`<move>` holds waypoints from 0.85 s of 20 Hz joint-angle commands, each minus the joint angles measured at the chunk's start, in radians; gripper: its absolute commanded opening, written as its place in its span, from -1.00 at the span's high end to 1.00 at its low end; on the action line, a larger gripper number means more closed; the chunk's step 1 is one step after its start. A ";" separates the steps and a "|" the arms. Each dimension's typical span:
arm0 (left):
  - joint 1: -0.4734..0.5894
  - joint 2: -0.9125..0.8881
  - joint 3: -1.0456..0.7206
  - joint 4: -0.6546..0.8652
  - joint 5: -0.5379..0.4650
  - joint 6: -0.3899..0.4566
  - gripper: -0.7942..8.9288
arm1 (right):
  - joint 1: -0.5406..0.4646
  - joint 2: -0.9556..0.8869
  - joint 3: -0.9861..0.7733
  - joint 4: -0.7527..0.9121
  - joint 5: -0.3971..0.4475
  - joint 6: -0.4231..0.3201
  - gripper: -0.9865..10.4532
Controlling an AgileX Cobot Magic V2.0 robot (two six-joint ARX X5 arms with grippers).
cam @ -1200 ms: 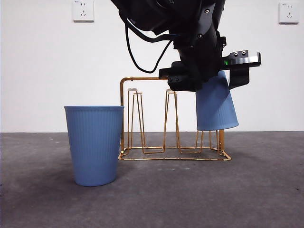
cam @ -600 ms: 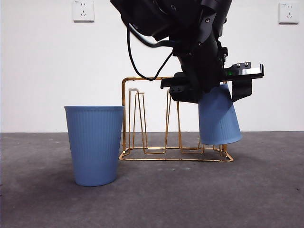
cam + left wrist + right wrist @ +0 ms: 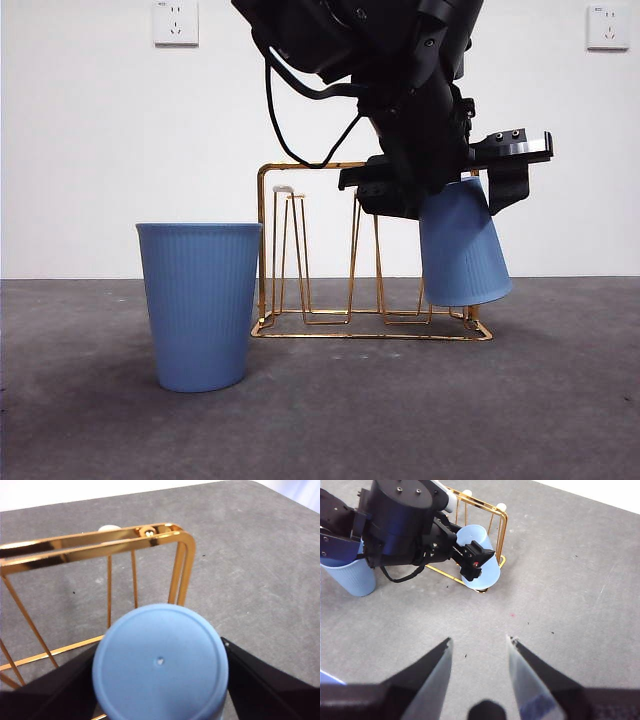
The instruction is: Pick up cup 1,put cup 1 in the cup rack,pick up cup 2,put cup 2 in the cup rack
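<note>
Left hand (image 3: 160, 680) grips the inverted blue cup (image 3: 463, 245) over the cup rack (image 3: 300, 250).

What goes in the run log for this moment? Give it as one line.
step: racking cup 1 | left gripper: around inverted blue cup, over cup rack end | right gripper: open, waiting | second blue cup: upright on table

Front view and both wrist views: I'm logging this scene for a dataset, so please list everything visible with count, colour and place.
held cup: one, blue, upside down, tilted, at one end of the rack
free cup: one, blue, upright on the table beside the rack's other end
cup rack: one, gold wire with white-tipped prongs, on the table
table: one, dark grey
wall sockets: two, white, on the wall
left tool: black, around the held cup
right tool: black, open, apart from the rack
</note>
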 commanded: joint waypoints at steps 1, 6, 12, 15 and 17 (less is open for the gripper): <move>-0.004 0.042 -0.021 -0.088 0.045 -0.022 -0.13 | 0.000 -0.002 -0.006 0.010 -0.003 -0.011 0.50; 0.002 0.042 0.031 -0.224 0.087 -0.036 -0.13 | 0.000 -0.002 -0.006 0.010 -0.003 -0.012 0.50; -0.006 0.041 0.129 -0.459 0.180 -0.037 -0.13 | 0.000 -0.002 -0.006 0.010 -0.003 -0.026 0.50; -0.008 0.041 0.175 -0.607 0.245 -0.052 -0.13 | 0.000 -0.002 -0.006 0.010 -0.003 -0.026 0.50; -0.014 0.038 0.179 -0.676 0.280 -0.072 -0.13 | 0.000 -0.002 -0.006 0.010 -0.003 -0.026 0.50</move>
